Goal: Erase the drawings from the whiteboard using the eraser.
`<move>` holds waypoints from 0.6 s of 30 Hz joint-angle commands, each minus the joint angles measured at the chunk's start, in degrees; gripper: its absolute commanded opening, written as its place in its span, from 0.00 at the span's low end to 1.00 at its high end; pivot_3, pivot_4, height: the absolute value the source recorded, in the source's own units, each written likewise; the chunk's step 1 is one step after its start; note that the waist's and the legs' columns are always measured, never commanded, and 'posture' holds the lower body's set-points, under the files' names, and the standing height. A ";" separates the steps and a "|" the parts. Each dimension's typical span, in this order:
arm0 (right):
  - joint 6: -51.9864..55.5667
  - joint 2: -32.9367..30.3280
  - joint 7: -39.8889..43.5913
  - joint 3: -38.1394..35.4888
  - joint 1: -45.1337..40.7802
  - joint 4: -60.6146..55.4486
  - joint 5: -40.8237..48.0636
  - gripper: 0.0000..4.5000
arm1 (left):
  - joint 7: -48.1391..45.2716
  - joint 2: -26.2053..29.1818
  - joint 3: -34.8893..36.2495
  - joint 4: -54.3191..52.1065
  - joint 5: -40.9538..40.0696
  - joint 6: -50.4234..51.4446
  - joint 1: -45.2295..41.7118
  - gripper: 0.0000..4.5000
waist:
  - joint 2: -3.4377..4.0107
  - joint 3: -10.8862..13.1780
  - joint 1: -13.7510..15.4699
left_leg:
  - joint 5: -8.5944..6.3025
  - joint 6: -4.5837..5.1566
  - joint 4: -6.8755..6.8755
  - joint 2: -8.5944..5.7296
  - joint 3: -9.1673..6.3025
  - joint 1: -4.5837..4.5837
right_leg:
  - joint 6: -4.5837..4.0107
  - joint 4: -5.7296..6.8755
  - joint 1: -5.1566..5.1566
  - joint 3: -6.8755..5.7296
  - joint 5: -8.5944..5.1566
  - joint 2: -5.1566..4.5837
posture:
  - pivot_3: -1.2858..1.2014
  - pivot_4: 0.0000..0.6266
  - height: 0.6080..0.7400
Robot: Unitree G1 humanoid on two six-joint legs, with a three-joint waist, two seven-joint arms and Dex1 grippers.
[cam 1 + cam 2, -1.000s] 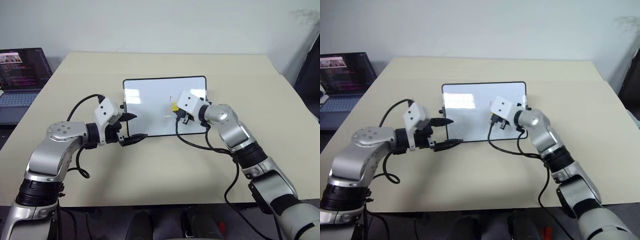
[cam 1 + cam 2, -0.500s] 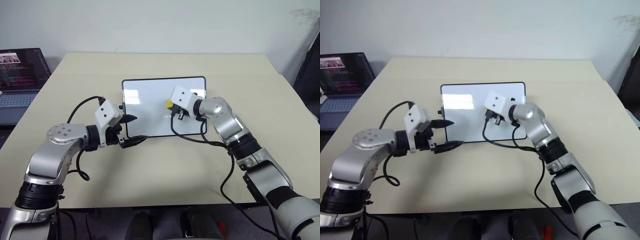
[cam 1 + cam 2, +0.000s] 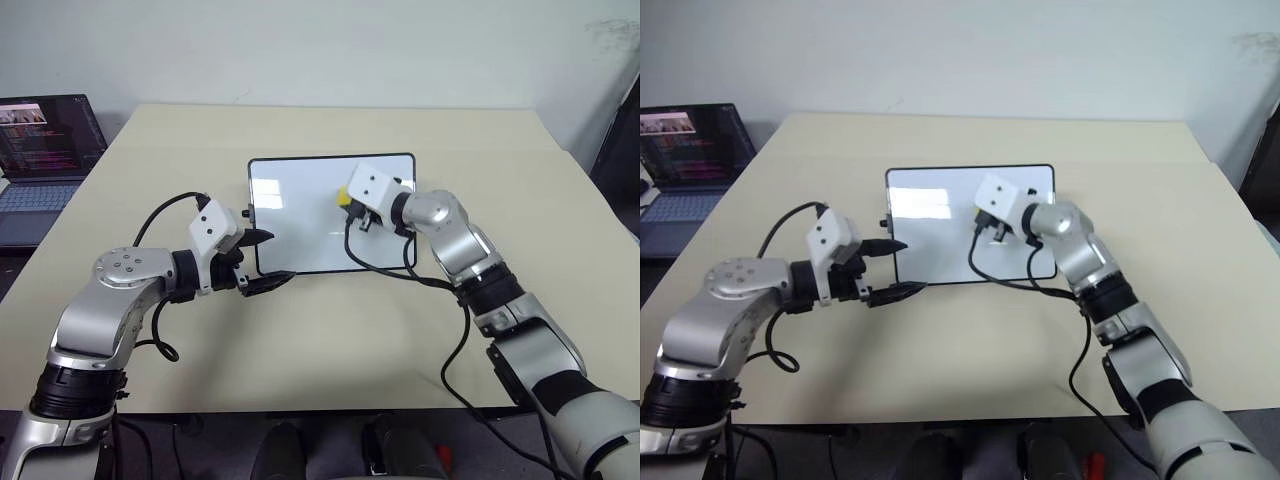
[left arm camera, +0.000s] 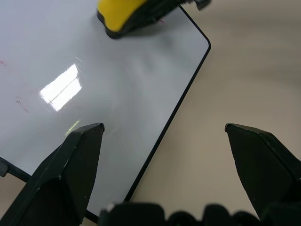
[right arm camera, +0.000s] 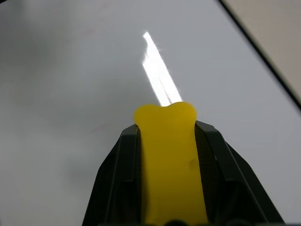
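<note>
The whiteboard point(image 3: 300, 215) lies flat in the middle of the table, thin black frame around a glossy white face. My right gripper point(image 3: 350, 203) is shut on the yellow eraser point(image 3: 343, 197), whose dark underside rests on the board's right half; the wrist view shows the eraser point(image 5: 168, 160) clamped between both black fingers point(image 5: 117, 179). Faint red traces of the drawings point(image 4: 19, 101) show on the board in the left wrist view. My left gripper point(image 3: 280, 256) hangs open over the board's near left corner with nothing in it.
An open laptop point(image 3: 45, 150) stands beyond the table's far left edge. Black cables trail from both wrists, the right one across the board's near edge point(image 3: 385, 268). Bare beige tabletop point(image 3: 330, 340) surrounds the board.
The right forearm has swung slightly while the eraser stays at nearly the same spot on the board. The left gripper has not moved.
</note>
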 commanded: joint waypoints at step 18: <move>33.11 -11.28 -2.54 -19.91 40.85 -57.82 18.95 0.27 | -0.81 -4.04 -1.32 -0.60 -1.12 -4.89 -4.08 1.00 | 0.06 0.05 0.05 | -0.21 -0.16 -0.05 -0.01 -0.01 -0.67 | 0.18 -0.57 -0.28 -0.02 -0.09 -0.15 | 0.52 0.24 1.00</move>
